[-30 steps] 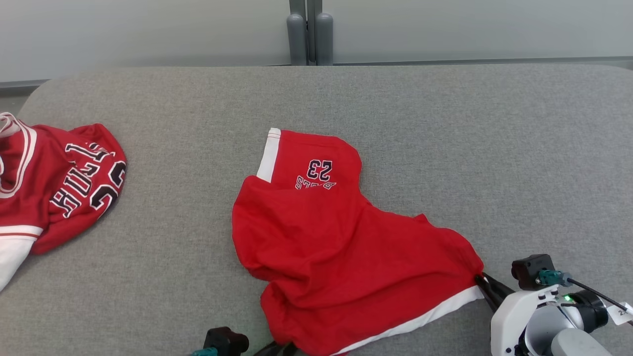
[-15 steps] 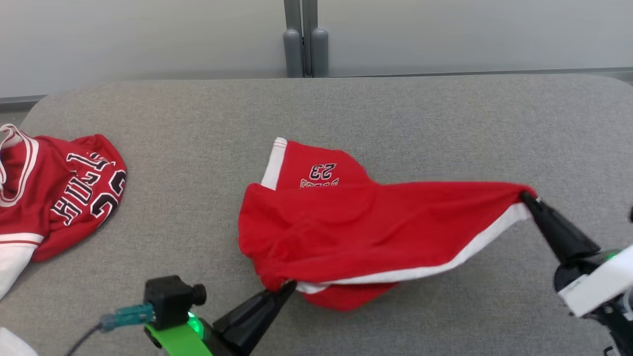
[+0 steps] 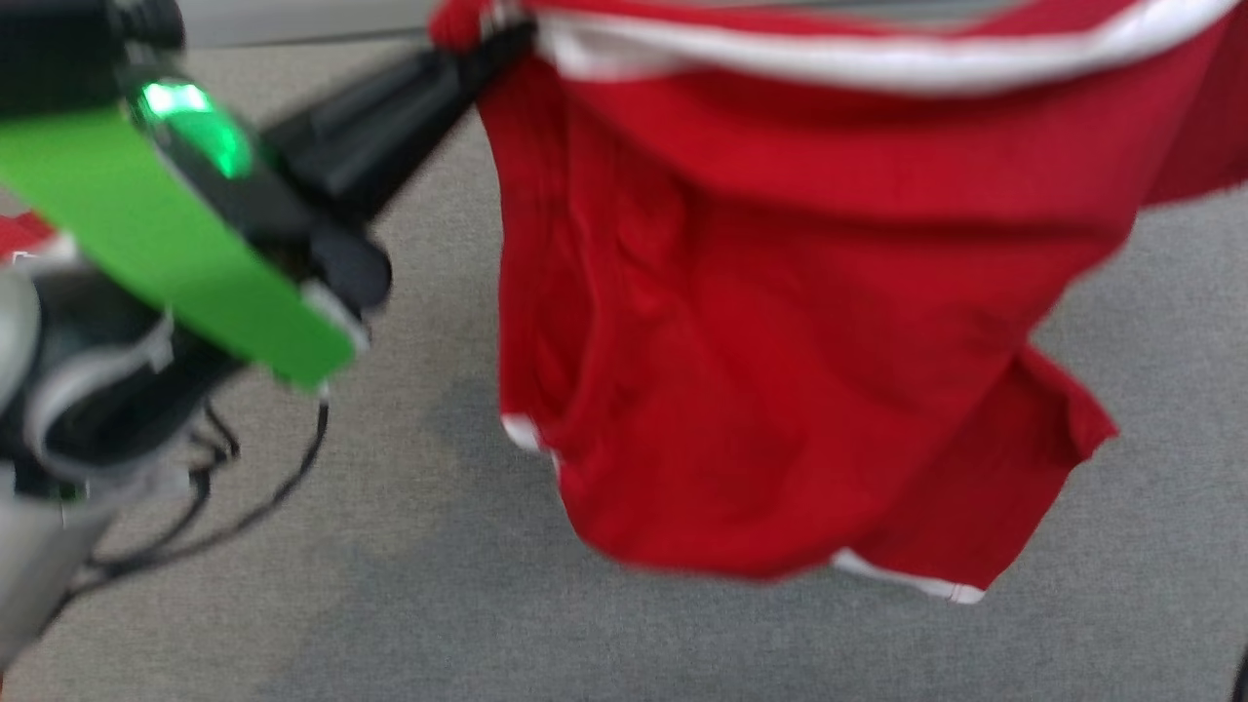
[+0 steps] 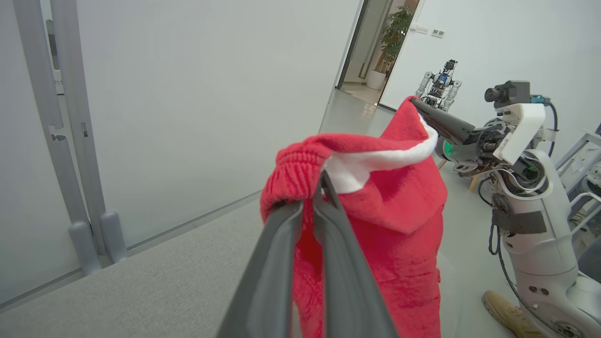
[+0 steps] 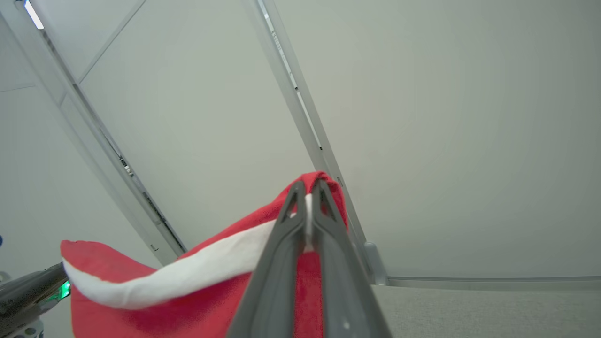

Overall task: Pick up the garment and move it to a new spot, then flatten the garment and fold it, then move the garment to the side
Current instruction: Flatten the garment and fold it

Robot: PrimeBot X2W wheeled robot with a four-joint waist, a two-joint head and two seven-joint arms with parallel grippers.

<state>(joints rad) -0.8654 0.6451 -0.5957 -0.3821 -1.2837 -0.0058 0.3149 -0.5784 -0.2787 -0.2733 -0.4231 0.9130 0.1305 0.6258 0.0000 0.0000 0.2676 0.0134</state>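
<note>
The garment point(image 3: 780, 341), red shorts with a white band along the top edge, hangs in the air above the grey table point(image 3: 292, 585), stretched between my two grippers. My left gripper point(image 3: 507, 39) is shut on its upper left corner. In the left wrist view the left gripper point(image 4: 317, 197) pinches the gathered red waistband of the garment point(image 4: 394, 220), and farther off my right gripper point(image 4: 415, 102) holds the other corner. In the right wrist view the right gripper point(image 5: 308, 190) is shut on the white band of the garment point(image 5: 188, 310).
A scrap of a second red jersey point(image 3: 19, 234) shows at the table's left edge. A glass wall with door posts point(image 4: 89, 244) stands behind the table. Another robot point(image 4: 439, 82) stands far off, and a tan shoe point(image 4: 504, 307) rests on the floor by my base.
The left gripper has closed on the garment's near corner. Both grippers have lifted the garment off the table, so it now hangs between them. The head camera has also shifted.
</note>
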